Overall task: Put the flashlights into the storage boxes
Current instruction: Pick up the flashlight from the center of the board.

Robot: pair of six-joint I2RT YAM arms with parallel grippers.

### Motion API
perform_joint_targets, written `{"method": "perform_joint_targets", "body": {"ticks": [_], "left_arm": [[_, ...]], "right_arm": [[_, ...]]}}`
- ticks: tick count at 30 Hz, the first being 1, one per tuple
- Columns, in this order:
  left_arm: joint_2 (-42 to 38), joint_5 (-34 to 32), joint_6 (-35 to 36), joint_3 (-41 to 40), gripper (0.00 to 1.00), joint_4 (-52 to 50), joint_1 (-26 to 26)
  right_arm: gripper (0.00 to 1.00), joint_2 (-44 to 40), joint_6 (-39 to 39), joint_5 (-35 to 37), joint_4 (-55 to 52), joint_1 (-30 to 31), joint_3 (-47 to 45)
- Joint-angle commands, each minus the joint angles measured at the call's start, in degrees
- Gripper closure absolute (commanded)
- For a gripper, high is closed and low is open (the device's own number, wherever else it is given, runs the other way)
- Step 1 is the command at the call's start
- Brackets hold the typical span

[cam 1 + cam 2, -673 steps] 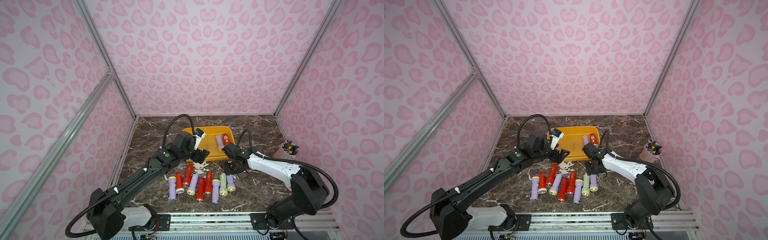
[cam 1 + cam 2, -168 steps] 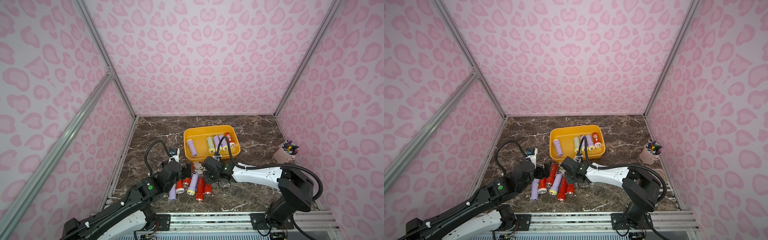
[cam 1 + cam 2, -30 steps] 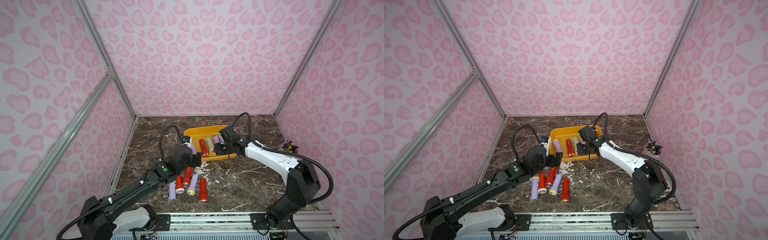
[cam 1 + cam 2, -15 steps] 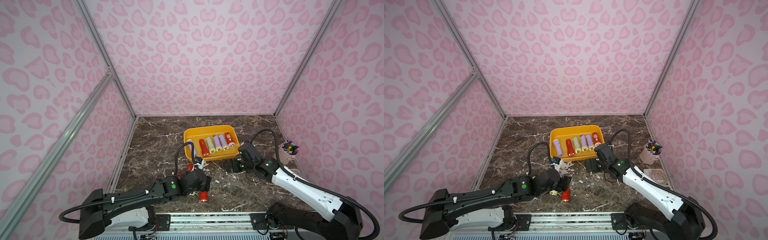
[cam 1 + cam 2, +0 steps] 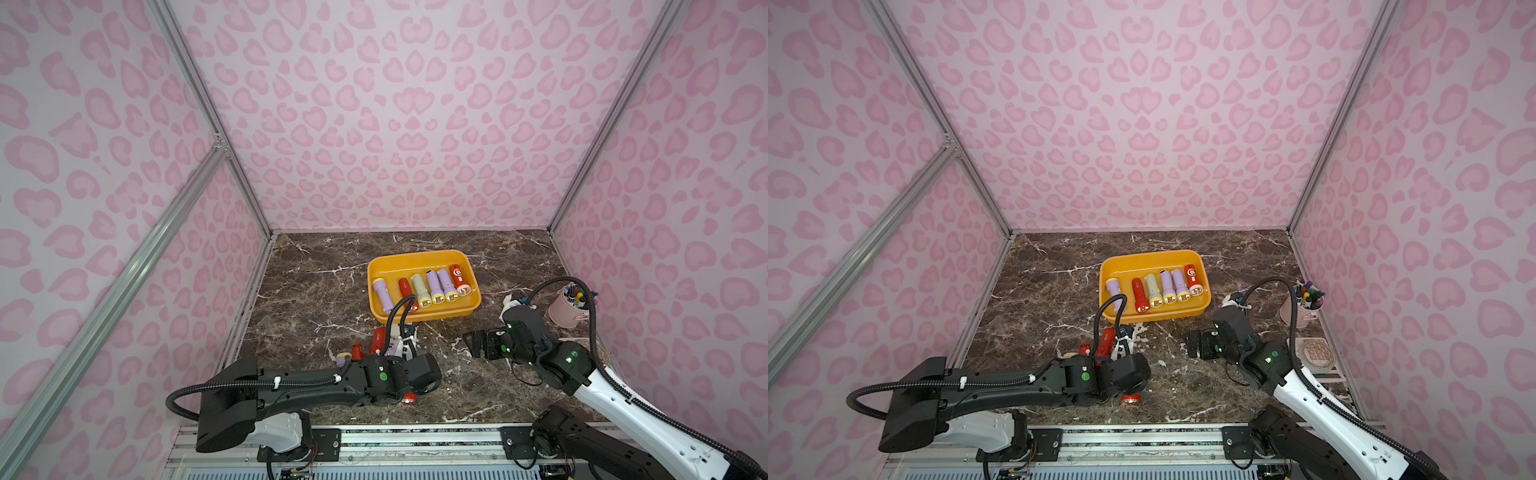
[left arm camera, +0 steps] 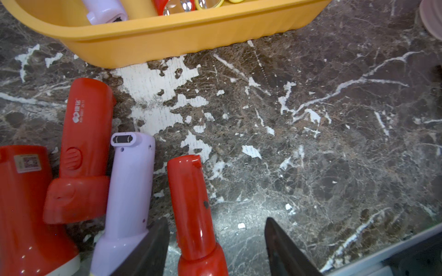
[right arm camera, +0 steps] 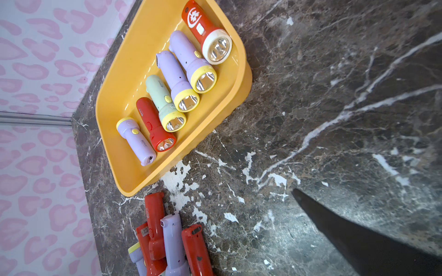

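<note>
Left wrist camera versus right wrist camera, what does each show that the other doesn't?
Only the left wrist: the left gripper, jaws open either side of a red plastic flashlight. Only the right wrist: all six flashlights in the yellow-orange plastic tray seen whole, plus the pink patterned wall. Both: that tray and loose red and lilac flashlights on the dark marble tabletop.

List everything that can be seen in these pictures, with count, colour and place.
tray: one, yellow-orange, mid-table toward the back
flashlights in the tray: six; three lilac, two red, one pale green; side by side
flashlights on the table: five; three red, two lilac; bunched before the tray
marker cup: one, pink, robot's right side
flat white device: one, near the cup, kind unclear
table: one, dark marble
left gripper: black, open around a red flashlight
right gripper: black, open, empty, over bare table
</note>
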Motion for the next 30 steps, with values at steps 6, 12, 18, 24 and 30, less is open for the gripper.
{"method": "perform_joint_targets", "body": {"ticks": [6,12,18,24,30], "left_arm": [[3.99,0.86,-3.52,1.57,0.35,-0.18,0.08],[6.15,1.96,-4.13,1.42,0.35,1.30,0.70],[7.90,4.22,-4.15,-0.37,0.36,4.68,2.03],[8.86,6.42,-3.90,-2.33,0.44,8.59,3.76],[10.79,7.36,-2.22,-1.08,0.50,8.84,4.99]], "right_arm": [[0.02,0.83,-1.34,-2.68,1.68,-0.95,-1.12],[0.01,1.35,-2.75,-4.27,0.81,-2.88,-0.75],[0.01,1.10,-3.36,-7.29,0.45,-4.25,-1.07],[0.01,1.75,-3.11,-8.57,0.01,-4.28,-0.83],[0.01,2.61,-3.01,-10.01,-1.00,-4.23,-0.20]]}}
